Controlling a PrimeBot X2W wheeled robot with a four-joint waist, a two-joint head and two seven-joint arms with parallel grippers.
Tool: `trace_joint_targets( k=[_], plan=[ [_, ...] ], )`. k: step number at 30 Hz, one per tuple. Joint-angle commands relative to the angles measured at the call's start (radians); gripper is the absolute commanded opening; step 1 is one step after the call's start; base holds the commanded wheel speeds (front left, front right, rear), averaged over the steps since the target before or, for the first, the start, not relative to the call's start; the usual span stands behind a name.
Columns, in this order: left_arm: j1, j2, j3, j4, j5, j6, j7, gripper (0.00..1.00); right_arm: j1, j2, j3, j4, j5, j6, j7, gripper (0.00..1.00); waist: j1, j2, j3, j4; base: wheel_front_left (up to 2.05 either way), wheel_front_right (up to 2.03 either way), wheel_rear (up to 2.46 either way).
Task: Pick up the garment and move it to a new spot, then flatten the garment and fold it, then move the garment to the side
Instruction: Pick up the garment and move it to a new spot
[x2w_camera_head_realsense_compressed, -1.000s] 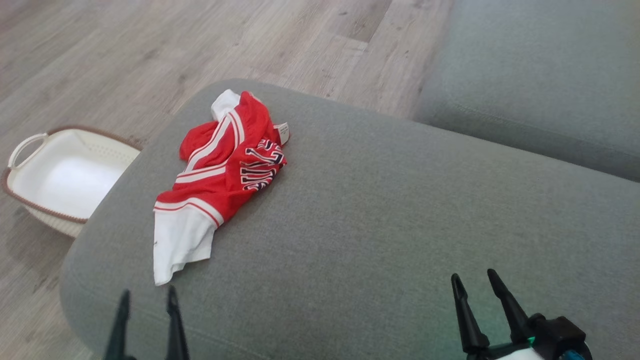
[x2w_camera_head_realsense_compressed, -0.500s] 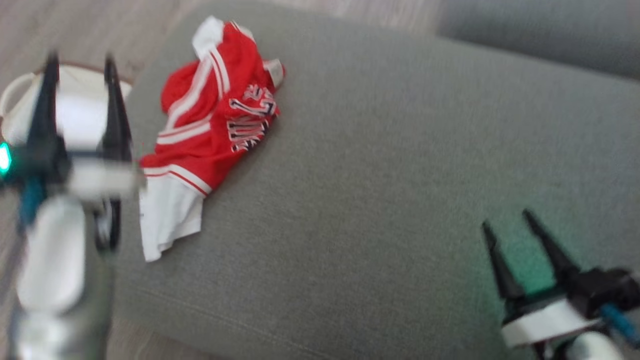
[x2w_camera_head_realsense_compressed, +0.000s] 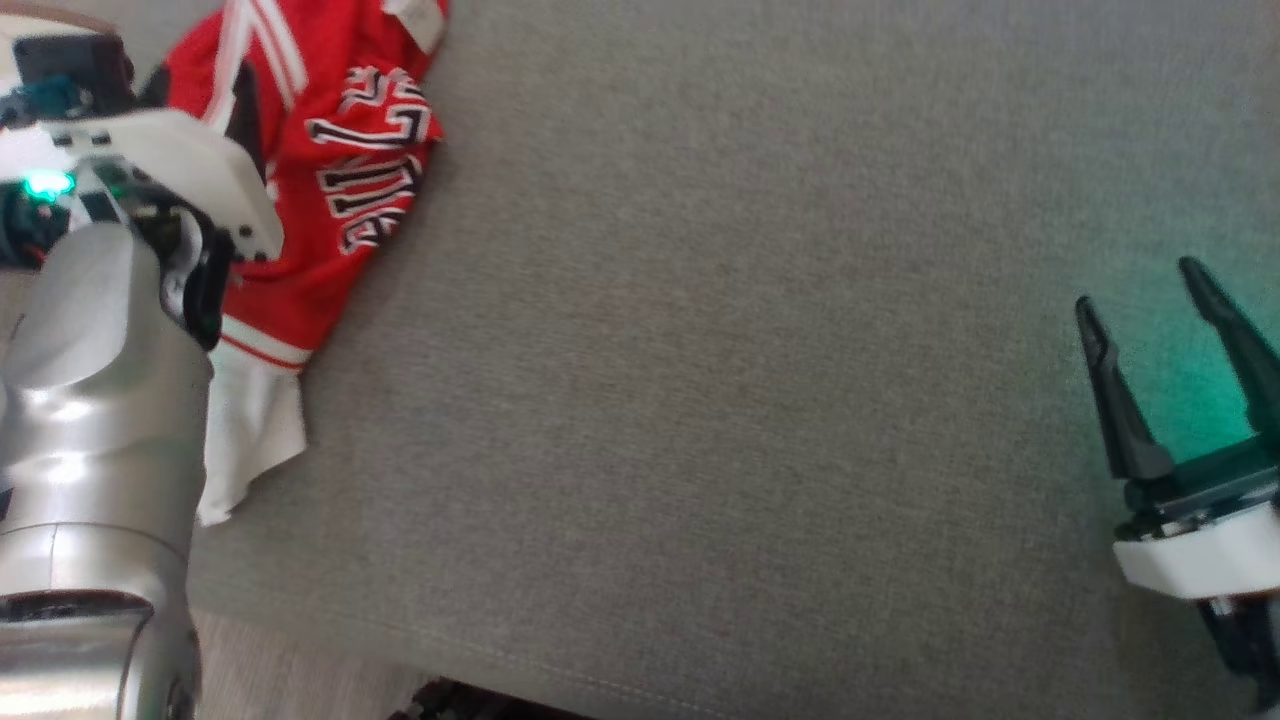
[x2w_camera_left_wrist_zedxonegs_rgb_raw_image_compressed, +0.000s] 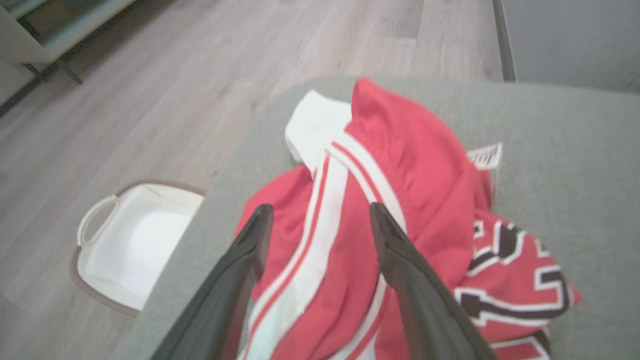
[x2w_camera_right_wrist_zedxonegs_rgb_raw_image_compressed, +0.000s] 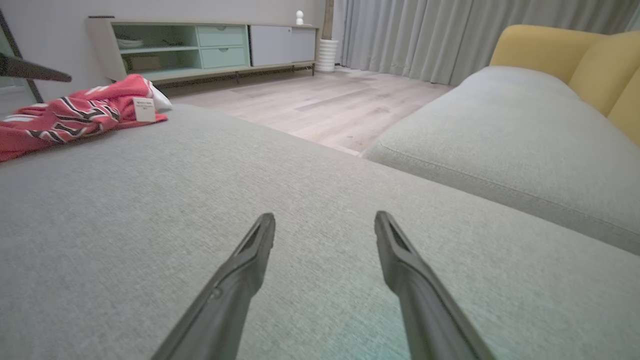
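A crumpled red garment (x2w_camera_head_realsense_compressed: 340, 130) with white stripes, white panels and dark lettering lies at the left end of a grey sofa cushion (x2w_camera_head_realsense_compressed: 700, 350). My left gripper (x2w_camera_left_wrist_zedxonegs_rgb_raw_image_compressed: 317, 212) is open just over it, and its two fingers stand either side of a white-striped fold of the garment (x2w_camera_left_wrist_zedxonegs_rgb_raw_image_compressed: 415, 200). Nothing is pinched between them. In the head view my silver left forearm (x2w_camera_head_realsense_compressed: 90, 400) covers the garment's left part. My right gripper (x2w_camera_head_realsense_compressed: 1138, 285) hovers open and empty low over bare cushion at the far right (x2w_camera_right_wrist_zedxonegs_rgb_raw_image_compressed: 325, 216). From there the garment (x2w_camera_right_wrist_zedxonegs_rgb_raw_image_compressed: 75, 115) shows far off to the left.
A white basket (x2w_camera_left_wrist_zedxonegs_rgb_raw_image_compressed: 130, 240) with a brown rim stands on the wooden floor beside the cushion's left end. A second grey cushion (x2w_camera_right_wrist_zedxonegs_rgb_raw_image_compressed: 500, 135) and yellow backrests (x2w_camera_right_wrist_zedxonegs_rgb_raw_image_compressed: 550, 45) lie to the right. A low cabinet (x2w_camera_right_wrist_zedxonegs_rgb_raw_image_compressed: 200, 45) lines the far wall.
The head camera has tipped down and closer, so the whole picture shifted. My left arm has reached forward from the bottom edge to the garment. My right gripper has moved forward a little, still open.
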Motion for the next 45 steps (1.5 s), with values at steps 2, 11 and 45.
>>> trace_joint_targets(
  k=[2, 11, 45],
  plan=[
    [-0.045, 0.063, 0.021, 0.05, -0.003, 0.0, -0.011, 1.0, -0.001, -0.026, 0.001, -0.064, -0.009, -0.001, 0.015, 1.0, -0.0003, 0.0001, 0.064, -0.037, 0.0, 0.0, 0.0],
    [-0.069, 0.089, 0.004, 0.191, 0.011, 0.027, -0.174, 0.0, 0.015, -0.012, -0.032, -0.091, -0.016, -0.001, 0.017, 1.0, -0.0003, 0.0001, 0.087, -0.036, 0.0, 0.0, 0.0],
    [-0.14, 0.122, -0.444, -0.316, -0.041, -0.012, -0.278, 0.0, -0.036, 0.24, 0.103, 0.144, 0.049, -0.001, -0.097, 1.0, -0.0003, 0.0001, -0.384, -0.473, 0.0, 0.0, 0.0]
  ],
)
